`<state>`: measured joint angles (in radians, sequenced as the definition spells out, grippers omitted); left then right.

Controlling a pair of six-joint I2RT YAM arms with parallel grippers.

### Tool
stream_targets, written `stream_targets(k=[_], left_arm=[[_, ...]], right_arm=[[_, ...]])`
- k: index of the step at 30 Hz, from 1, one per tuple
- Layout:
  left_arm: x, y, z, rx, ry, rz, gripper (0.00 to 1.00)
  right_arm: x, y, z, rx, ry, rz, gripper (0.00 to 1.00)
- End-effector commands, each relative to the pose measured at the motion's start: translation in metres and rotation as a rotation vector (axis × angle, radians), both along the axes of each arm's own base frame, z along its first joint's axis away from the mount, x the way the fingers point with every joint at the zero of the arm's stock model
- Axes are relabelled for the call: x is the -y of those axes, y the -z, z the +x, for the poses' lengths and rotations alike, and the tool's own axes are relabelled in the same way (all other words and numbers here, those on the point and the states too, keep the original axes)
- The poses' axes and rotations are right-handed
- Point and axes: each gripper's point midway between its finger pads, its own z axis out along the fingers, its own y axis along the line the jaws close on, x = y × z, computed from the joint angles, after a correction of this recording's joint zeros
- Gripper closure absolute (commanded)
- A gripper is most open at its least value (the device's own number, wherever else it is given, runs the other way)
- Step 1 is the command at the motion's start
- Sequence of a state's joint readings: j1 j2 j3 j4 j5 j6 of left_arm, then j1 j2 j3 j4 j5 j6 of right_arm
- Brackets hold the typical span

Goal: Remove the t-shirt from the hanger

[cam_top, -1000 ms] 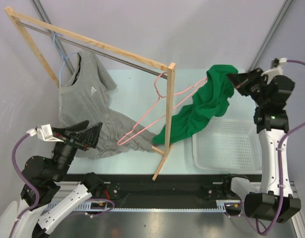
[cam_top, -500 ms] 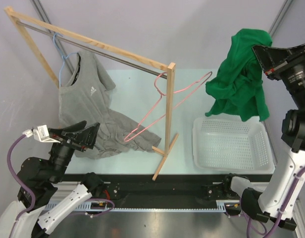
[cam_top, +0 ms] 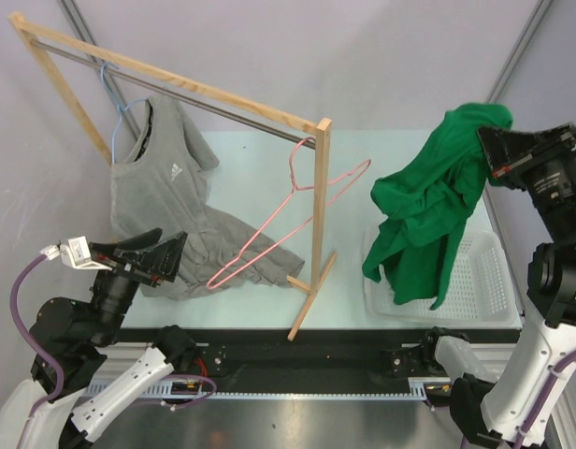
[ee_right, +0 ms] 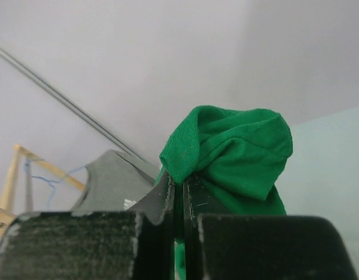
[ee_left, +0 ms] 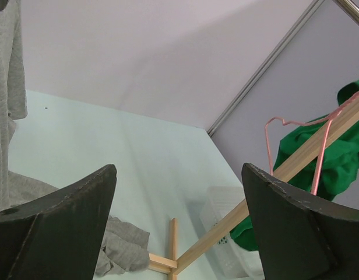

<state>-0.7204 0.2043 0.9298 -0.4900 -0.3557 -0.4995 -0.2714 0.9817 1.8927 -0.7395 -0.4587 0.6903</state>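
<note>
Top external view: the right gripper (cam_top: 484, 142) is raised high, its jaws pinched tight on a bunched fold of the green t-shirt (cam_top: 424, 215); the rest of the cloth hangs below and left of those jaws, over the white basket (cam_top: 489, 281), though whether it touches the basket is unclear; the shirt is off the pink hanger (cam_top: 302, 210), which dangles bare from the wooden rack (cam_top: 321, 206), well left of the right jaws; in the right wrist view the green fold bulges just above the fingertips (ee_right: 159, 201); the left gripper (cam_top: 166, 245) stands with jaws wide, holding nothing; the grey t-shirt (cam_top: 162, 196) on its blue hanger (cam_top: 113, 117) lies just beyond and beside them.
</note>
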Motion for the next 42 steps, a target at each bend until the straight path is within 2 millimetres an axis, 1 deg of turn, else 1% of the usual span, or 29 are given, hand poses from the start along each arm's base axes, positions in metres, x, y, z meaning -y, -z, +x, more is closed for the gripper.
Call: stream_targets(k=[1, 3, 4, 6, 7, 9, 11, 13, 14, 16, 17, 20, 21, 23, 24, 26, 27, 29, 30, 31, 32, 33, 35, 36, 37, 39, 40, 41, 42], left_arm=[[-0.001, -0.008, -0.004, 0.007, 0.012, -0.026, 0.07], [0.001, -0.008, -0.003, 0.005, 0.016, -0.027, 0.08], [0.002, -0.008, -0.003, 0.005, 0.019, -0.028, 0.07], [0.004, -0.009, -0.002, 0.004, 0.024, -0.021, 0.08], [0.005, -0.01, -0.001, 0.001, 0.025, -0.014, 0.08], [0.006, -0.012, 0.001, -0.003, 0.024, 0.004, 0.08], [0.006, -0.012, 0.001, -0.008, 0.019, 0.019, 0.09], [0.004, -0.018, 0.001, 0.001, 0.013, 0.029, 0.09], [0.002, -0.02, 0.001, 0.004, 0.003, 0.035, 0.09], [-0.001, -0.024, 0.001, 0.012, -0.007, 0.033, 0.09], [-0.002, -0.027, 0.002, 0.014, -0.014, 0.034, 0.09], [-0.002, -0.034, 0.004, 0.017, -0.027, 0.051, 0.09], [-0.007, -0.043, 0.003, 0.025, -0.041, 0.047, 0.09], [-0.005, -0.044, 0.01, 0.002, -0.058, 0.086, 0.09], [-0.011, -0.056, 0.006, 0.018, -0.071, 0.078, 0.09], [-0.01, -0.06, 0.011, 0.0, -0.085, 0.118, 0.09], [-0.015, -0.073, 0.007, 0.017, -0.095, 0.106, 0.08], [-0.015, -0.078, 0.01, 0.002, -0.103, 0.132, 0.08], [-0.018, -0.089, 0.007, 0.017, -0.104, 0.125, 0.08], [-0.019, -0.094, 0.006, 0.024, -0.106, 0.128, 0.08], [-0.02, -0.095, 0.006, 0.018, -0.109, 0.156, 0.08], [-0.023, -0.106, 0.004, 0.028, -0.116, 0.158, 0.08], [-0.029, -0.107, 0.005, 0.009, -0.146, 0.216, 0.07], [-0.034, -0.117, 0.005, 0.013, -0.164, 0.226, 0.07], [-0.038, -0.118, 0.006, 0.001, -0.188, 0.249, 0.05], [-0.05, -0.116, 0.012, -0.022, -0.258, 0.355, 0.03], [-0.056, -0.116, 0.014, -0.03, -0.29, 0.401, 0.02], [-0.075, -0.11, 0.017, -0.069, -0.391, 0.476, 0.01], [-0.084, -0.112, 0.018, -0.08, -0.436, 0.499, 0.0]], right_arm=[[0.02, 0.055, 0.005, -0.109, 0.105, -0.074, 1.0], [0.031, 0.081, 0.001, -0.165, 0.172, -0.09, 1.0], [0.037, 0.109, 0.004, -0.243, 0.194, -0.101, 1.0], [0.052, 0.13, -0.001, -0.301, 0.28, -0.115, 1.0], [0.059, 0.153, -0.003, -0.376, 0.31, -0.118, 1.0], [0.076, 0.172, -0.01, -0.443, 0.407, -0.137, 1.0], [0.081, 0.202, -0.013, -0.541, 0.433, -0.125, 1.0], [0.078, 0.223, -0.015, -0.593, 0.414, -0.103, 1.0], [0.072, 0.251, -0.012, -0.662, 0.381, -0.072, 1.0], [0.066, 0.281, -0.011, -0.722, 0.349, -0.039, 1.0], [0.061, 0.313, -0.011, -0.801, 0.32, -0.009, 1.0], [0.057, 0.349, -0.013, -0.861, 0.327, 0.036, 1.0], [0.051, 0.372, -0.015, -0.912, 0.318, 0.053, 1.0], [0.053, 0.385, -0.012, -0.92, 0.34, 0.045, 1.0], [0.045, 0.396, -0.012, -0.946, 0.316, 0.031, 1.0], [0.047, 0.411, -0.009, -0.984, 0.355, 0.008, 1.0], [0.039, 0.418, -0.007, -1.003, 0.329, -0.006, 1.0], [0.032, 0.438, -0.002, -1.063, 0.32, 0.01, 1.0], [0.03, 0.442, 0.001, -1.068, 0.311, 0.018, 1.0], [0.021, 0.45, 0.0, -1.091, 0.274, 0.0, 0.98], [0.021, 0.456, 0.0, -1.116, 0.28, -0.012, 0.97], [0.02, 0.457, 0.0, -1.116, 0.277, -0.027, 0.93], [0.018, 0.46, 0.001, -1.115, 0.257, -0.053, 0.7], [0.017, 0.459, 0.003, -1.106, 0.246, -0.059, 0.61], [0.017, 0.459, 0.003, -1.109, 0.243, -0.066, 0.44], [0.019, 0.454, 0.002, -1.108, 0.239, -0.09, 0.28], [0.019, 0.45, 0.002, -1.105, 0.237, -0.093, 0.21], [0.013, 0.444, 0.005, -1.087, 0.202, -0.087, 0.2], [0.012, 0.44, 0.005, -1.083, 0.185, -0.094, 0.18]])
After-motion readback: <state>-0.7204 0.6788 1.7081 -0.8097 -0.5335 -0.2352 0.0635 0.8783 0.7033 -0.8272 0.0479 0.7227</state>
